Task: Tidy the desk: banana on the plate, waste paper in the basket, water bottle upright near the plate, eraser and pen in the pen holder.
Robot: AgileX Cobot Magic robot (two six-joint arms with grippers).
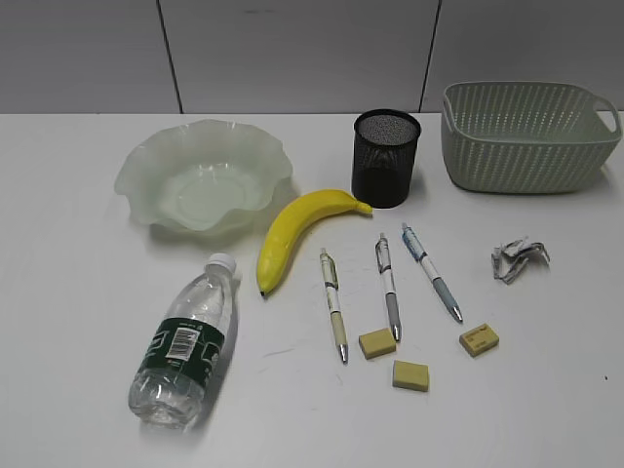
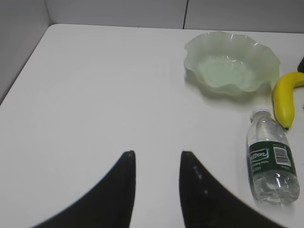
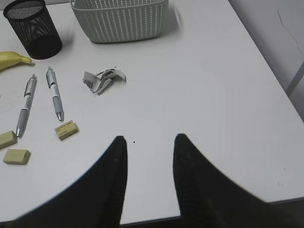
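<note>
Exterior view: nothing tidied; banana (image 1: 297,231) beside plate (image 1: 205,175), water bottle (image 1: 186,346) lying below plate. My left tool (image 2: 156,164) and right tool (image 3: 148,147): parted, empty.

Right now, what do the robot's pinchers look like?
Only the fingers show, seen from each wrist camera. The left gripper has two black fingers, wide at the base and curving to narrow tips, with a few tiny pale specks on one. The right gripper looks the same: matte black, smooth, curved. No cables or labels are visible, and the arms themselves are out of view.
</note>
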